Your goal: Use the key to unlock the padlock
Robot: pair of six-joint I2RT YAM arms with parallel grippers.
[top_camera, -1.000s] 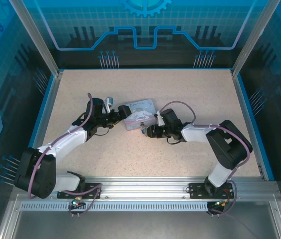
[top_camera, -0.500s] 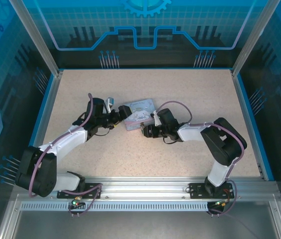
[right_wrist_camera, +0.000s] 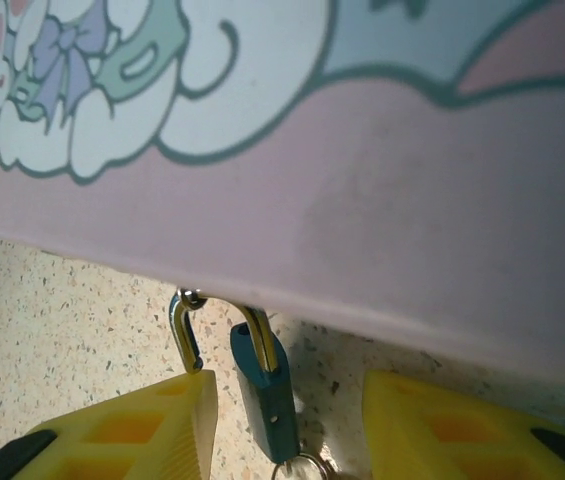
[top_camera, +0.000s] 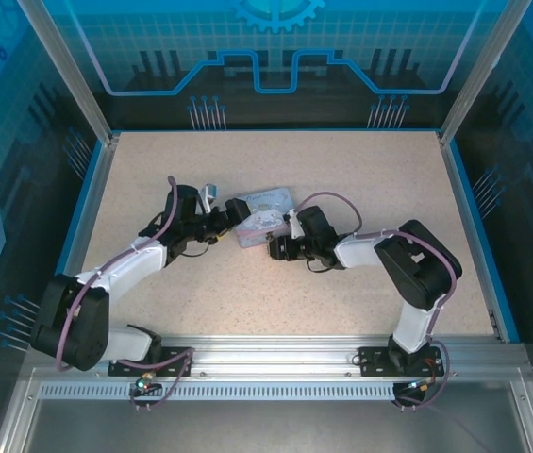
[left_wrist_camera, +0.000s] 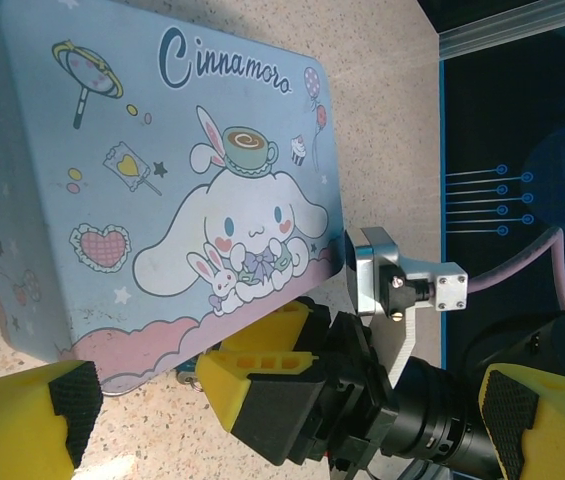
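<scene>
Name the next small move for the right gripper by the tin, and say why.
Probably ease the right gripper shut on the padlock. Its blue body lies between the two yellow fingers, a gap showing on each side, and its shackle hooks at the edge of the tin. A grip would likely steady it for unlocking.

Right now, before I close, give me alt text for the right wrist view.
A small blue padlock stands between the right pincer's two open yellow fingers, its metal shackle meeting the lower edge of a lavender cartoon tin. Speckled tabletop lies beneath.
</scene>
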